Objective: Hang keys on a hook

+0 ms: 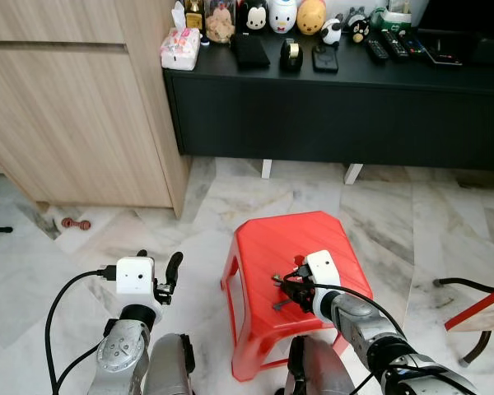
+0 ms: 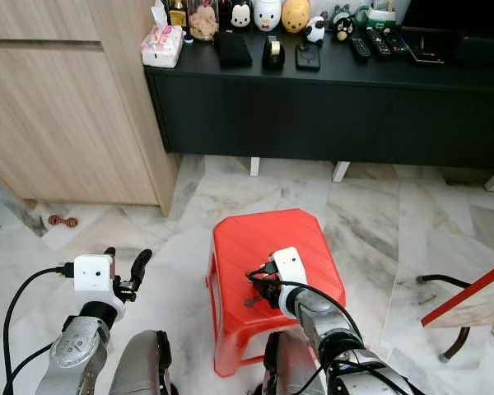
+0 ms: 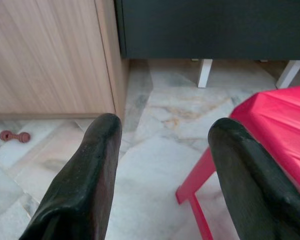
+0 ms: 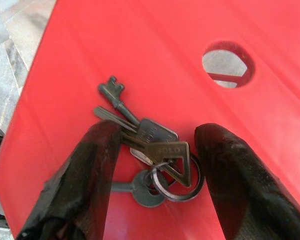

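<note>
On the red stool (image 1: 290, 247) before the black tabletop (image 1: 337, 70), the right pincer (image 4: 155, 165) stands open astride the bunch of keys (image 4: 150, 150) lying there ungripped, while the left pincer (image 3: 162, 165) gapes empty over the floor.

Even, bright indoor light, soft shadows; eye views sharp, wrist views blur the nearest edges.

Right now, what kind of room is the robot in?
Probably a living room in a home. A long black TV cabinet holds remote controls and little toy figures, a wooden cupboard stands beside it, and a red plastic stool sits on the marble floor.
</note>
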Available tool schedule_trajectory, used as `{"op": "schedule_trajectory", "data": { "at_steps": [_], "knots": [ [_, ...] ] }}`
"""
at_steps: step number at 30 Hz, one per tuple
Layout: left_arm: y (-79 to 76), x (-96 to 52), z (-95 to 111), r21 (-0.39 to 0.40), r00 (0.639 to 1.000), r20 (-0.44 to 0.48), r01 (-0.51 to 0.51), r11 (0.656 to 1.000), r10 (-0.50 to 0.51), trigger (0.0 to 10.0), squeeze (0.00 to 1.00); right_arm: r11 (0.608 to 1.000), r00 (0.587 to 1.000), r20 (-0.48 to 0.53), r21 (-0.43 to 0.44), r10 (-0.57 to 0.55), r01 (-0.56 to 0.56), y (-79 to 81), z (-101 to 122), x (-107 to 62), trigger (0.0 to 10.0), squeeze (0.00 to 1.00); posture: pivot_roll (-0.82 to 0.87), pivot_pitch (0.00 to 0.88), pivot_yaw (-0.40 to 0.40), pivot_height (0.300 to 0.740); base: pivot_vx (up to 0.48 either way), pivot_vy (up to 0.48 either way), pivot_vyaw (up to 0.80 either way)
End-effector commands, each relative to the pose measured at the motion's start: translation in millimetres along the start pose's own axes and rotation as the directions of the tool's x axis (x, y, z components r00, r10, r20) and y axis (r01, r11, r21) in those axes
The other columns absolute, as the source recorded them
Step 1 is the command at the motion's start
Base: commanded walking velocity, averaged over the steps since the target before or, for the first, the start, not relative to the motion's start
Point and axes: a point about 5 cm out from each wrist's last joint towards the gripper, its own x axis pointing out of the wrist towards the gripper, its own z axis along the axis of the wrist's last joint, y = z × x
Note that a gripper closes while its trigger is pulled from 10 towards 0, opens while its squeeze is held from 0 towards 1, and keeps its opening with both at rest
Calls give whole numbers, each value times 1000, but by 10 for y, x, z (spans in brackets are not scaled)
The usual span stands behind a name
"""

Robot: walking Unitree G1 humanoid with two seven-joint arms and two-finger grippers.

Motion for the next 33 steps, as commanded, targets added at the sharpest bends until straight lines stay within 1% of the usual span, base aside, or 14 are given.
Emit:
{"op": "schedule_trajectory", "data": {
  "at_steps": [1,3,4,6,7,19,25,33],
  "knots": [
    [-27,-23,-13,-13,1000,-16,1,1000,-1,10000,0,1000,1000,0,5,-10,10,-33,21,-6,10000,0,42,197,-95,601,0,0,0],
    [-34,-23,-15,-13,1000,-18,3,1000,-3,10000,0,1000,1000,5,8,-10,10,-36,26,-7,10000,0,42,197,-95,601,0,0,0],
    [-40,-24,-15,-12,1000,-20,4,1000,-5,10000,0,1000,1000,10,11,-8,8,-37,31,-8,7843,0,41,198,-94,601,0,0,0],
    [-41,-24,-15,-12,1000,-21,5,1000,-5,10000,0,1000,1000,12,12,-8,8,-38,32,-8,7843,0,41,198,-94,601,0,0,0],
    [-43,-23,-16,-11,1000,-24,5,1000,-5,10000,0,1000,1000,17,16,-1,0,-31,30,-8,0,0,40,198,-94,601,0,0,0],
    [-36,-17,-21,-3,999,-33,9,1000,-9,10000,0,999,999,30,26,21,-22,8,19,0,0,0,39,197,-89,601,0,0,0],
    [-38,7,-28,7,999,-39,14,1000,-14,10000,0,999,997,63,32,34,-36,33,73,10,0,0,38,193,-85,601,0,0,0],
    [-54,38,-34,9,999,-43,22,1000,-21,10000,0,998,996,75,35,43,-45,57,86,17,0,0,38,182,-84,601,0,0,0]
  ]
}}
